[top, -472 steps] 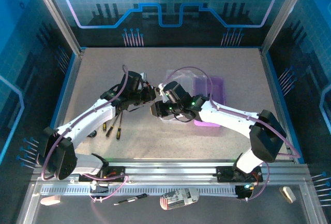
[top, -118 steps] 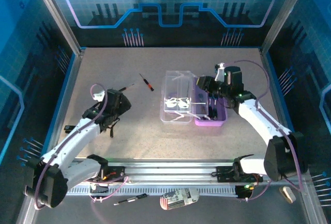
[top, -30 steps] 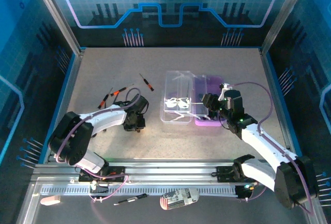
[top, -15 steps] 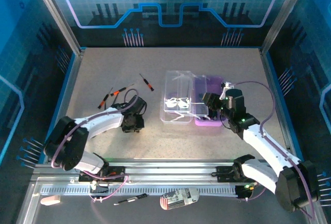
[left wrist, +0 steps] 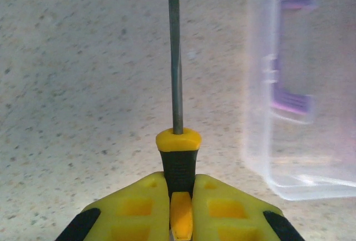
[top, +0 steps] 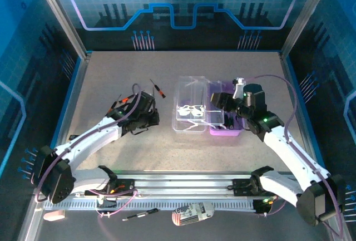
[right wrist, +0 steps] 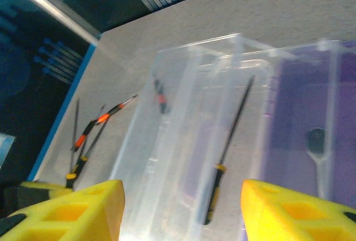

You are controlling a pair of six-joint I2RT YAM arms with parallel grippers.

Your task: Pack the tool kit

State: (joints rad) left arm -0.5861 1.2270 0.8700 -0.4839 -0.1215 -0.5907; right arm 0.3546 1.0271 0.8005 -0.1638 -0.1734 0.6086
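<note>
Left end effector (left wrist: 179, 193) is clamping its yellow fingers (left wrist: 133, 205) on the black handle of a held screwdriver (left wrist: 178, 160). The yellow collar and thin shaft are pointing straight away from the wrist, over the speckled table (top: 105, 74). The shaft is running just beside the near-left edge of the clear lid (left wrist: 278, 141), apart from it; cannot tell if the tip is touching the table.

Right end effector (right wrist: 181, 191) is hanging released, yellow fingers spread wide, over the tool kit (top: 208, 127), about at the seam between its two halves.

Tool kit is lying open at centre-right of the table, clear lid on the left and purple base (right wrist: 295, 113) on the right, joined side by side. A packed screwdriver (right wrist: 214, 188) with black-and-yellow handle is lying inside near the seam; cannot tell which half it is resting in. A small dark item (right wrist: 316, 141) is sitting in the purple base, too blurred to name.

Farther out, a lone screwdriver (top: 158, 88) is lying left of the lid's far corner. A loose cluster (right wrist: 89, 127) of black-and-orange screwdrivers is lying farther left, just beside the left wrist.
</note>
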